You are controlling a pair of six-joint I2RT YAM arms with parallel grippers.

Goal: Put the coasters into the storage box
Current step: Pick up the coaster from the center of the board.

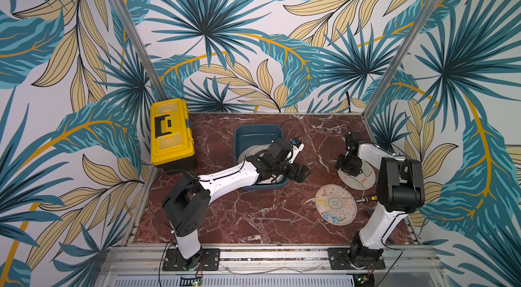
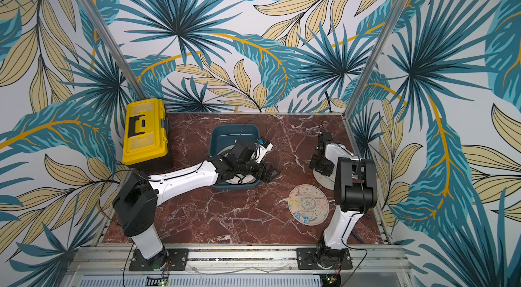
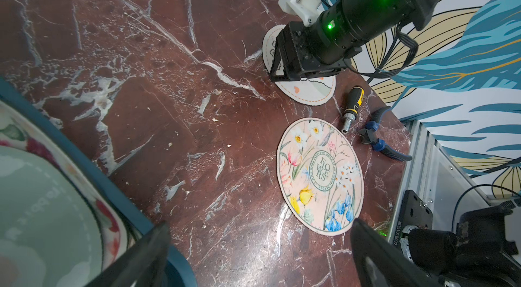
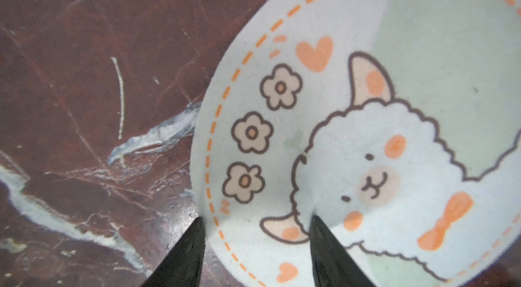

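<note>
Red-brown marbled counter (image 1: 253, 215), seen in both top views, carries every item. The left arm reaches across the storage box (image 1: 255, 130). The left gripper (image 1: 302, 173) hangs over bare counter just beside the box's right wall, its jaws spread wide with nothing between them. The right arm bends down at the counter's right side. The right gripper (image 4: 256, 222) meets the sheep coaster (image 4: 380, 130) with its jaws part-way closed. One fingertip (image 4: 186, 251) sits at the coaster's rim and the other on its printed face; whether they yet grasp it cannot be told. The yellow toolbox (image 1: 172, 133), lid closed and handle black, stands at the far left corner. The storage box, dark teal, sits near mid-counter toward the back and holds coasters (image 3: 42, 201), a pale green one uppermost. The floral coaster (image 1: 335, 205), pale pink and marked "FLOWERS", lies flat nearer the front than the sheep coaster and just apart from it. Both lie outside the box, to its right. The screwdriver (image 3: 352, 108), handle black and yellow, lies beside the floral coaster. Blue-handled cutters (image 3: 377, 137) lie just beside the screwdriver, near the counter's right edge.
</note>
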